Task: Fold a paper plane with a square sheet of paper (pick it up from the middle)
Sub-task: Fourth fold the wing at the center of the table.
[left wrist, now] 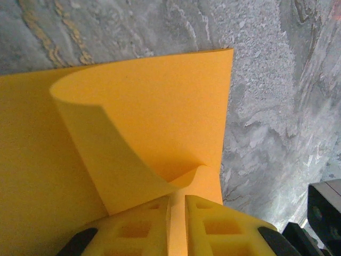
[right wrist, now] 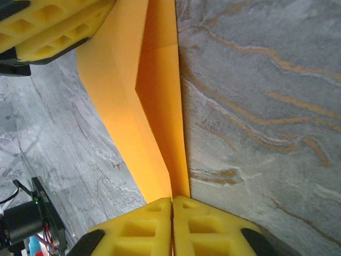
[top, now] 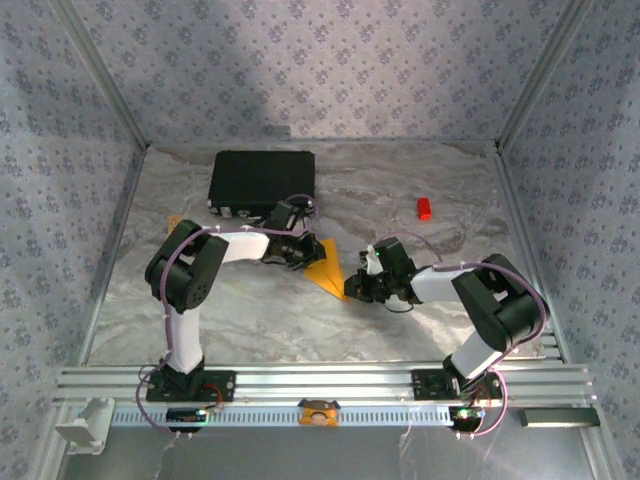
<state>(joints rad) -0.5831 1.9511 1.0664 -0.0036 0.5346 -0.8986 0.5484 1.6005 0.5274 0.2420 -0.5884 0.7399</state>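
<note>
The orange sheet of paper (top: pixel 325 270) lies folded into a pointed wedge on the marbled table between both arms. My left gripper (top: pixel 298 255) is at its far left edge. In the left wrist view its yellow jaws (left wrist: pixel 178 200) stand a narrow gap apart over the paper (left wrist: pixel 160 106), and a loose flap curls up beside the left finger. My right gripper (top: pixel 357 288) is at the wedge's near right tip. The right wrist view has its jaws (right wrist: pixel 172 200) shut on the narrow end of the paper (right wrist: pixel 154 106), with the left gripper's fingers (right wrist: pixel 53 26) at the paper's far end.
A black rectangular case (top: pixel 262 180) lies at the back left, just behind the left gripper. A small red block (top: pixel 424 208) sits at the back right. Patterned walls enclose the table (top: pixel 300 320) on three sides.
</note>
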